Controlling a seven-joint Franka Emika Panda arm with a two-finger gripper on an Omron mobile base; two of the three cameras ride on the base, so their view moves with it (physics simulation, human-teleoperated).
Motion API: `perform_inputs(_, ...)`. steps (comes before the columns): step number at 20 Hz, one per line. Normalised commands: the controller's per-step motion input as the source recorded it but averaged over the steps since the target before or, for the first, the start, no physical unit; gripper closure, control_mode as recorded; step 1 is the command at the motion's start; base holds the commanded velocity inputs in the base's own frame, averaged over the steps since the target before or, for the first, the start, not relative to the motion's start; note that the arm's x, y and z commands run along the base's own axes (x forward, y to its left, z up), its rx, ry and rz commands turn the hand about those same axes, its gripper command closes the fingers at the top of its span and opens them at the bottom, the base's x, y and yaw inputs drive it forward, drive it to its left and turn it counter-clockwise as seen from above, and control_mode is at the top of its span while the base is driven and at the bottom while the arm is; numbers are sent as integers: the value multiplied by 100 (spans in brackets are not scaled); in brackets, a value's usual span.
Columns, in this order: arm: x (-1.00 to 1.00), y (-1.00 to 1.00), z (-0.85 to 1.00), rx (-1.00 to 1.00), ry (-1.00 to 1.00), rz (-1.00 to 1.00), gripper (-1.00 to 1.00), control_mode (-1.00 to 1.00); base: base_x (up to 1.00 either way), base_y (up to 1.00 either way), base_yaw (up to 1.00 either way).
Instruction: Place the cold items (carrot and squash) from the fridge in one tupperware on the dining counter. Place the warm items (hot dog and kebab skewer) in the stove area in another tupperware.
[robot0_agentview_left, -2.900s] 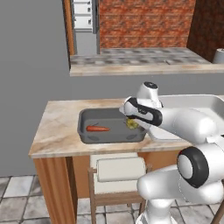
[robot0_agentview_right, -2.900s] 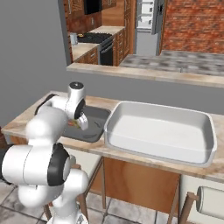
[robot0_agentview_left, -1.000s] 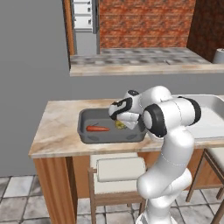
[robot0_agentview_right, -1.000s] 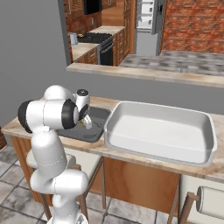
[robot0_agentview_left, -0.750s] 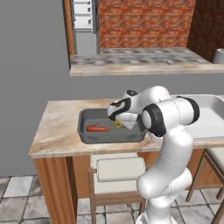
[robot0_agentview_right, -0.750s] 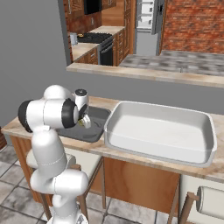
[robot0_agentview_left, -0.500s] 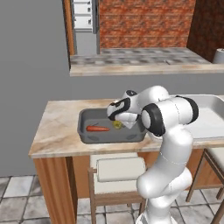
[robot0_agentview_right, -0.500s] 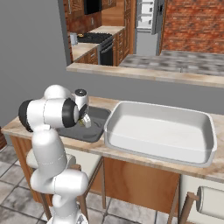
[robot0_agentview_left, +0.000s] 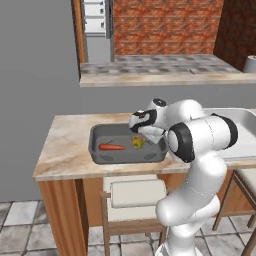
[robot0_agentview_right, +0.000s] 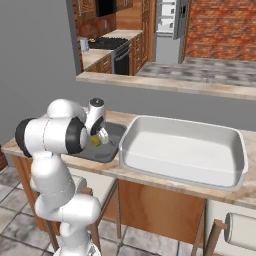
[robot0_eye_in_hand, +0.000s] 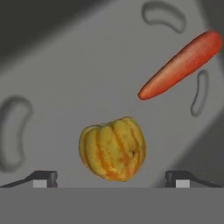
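Note:
A grey tupperware stands on the dining counter. In it lie an orange carrot and a yellow, orange-striped squash. My gripper hovers just above the squash, open, with its fingertips wide on either side and not touching it. The squash rests on the tub floor, apart from the carrot. The hot dog and kebab skewer are out of view.
A larger white tupperware sits on the counter beside the grey one. A raised ledge runs behind the counter. A stove and a fridge stand far back. Stools are tucked under the counter.
The arm has swung left from its pose of about three seconds ago and now hangs over the grey tupperware. In the last second it has shifted a little to the right and up.

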Motion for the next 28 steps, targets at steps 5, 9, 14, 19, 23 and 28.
perform_inputs(5, -84, -23, 100, -16, 0, 10, -100, -100, 0, 0, 0)
perform_inputs(9, -100, -14, 96, -40, 0, 17, -100, -100, 0, 0, 0)
perform_inputs(14, -100, -8, 100, -43, 0, 17, -100, -100, 0, 0, 0)
perform_inputs(19, -100, -38, 66, -9, 0, 15, -100, -100, 0, 0, 0)
perform_inputs(23, -100, -44, 5, 14, -8, 14, -100, -100, 0, 0, 0)
perform_inputs(28, -100, -7, -2, 22, -19, 17, -100, -100, 0, 0, 0)
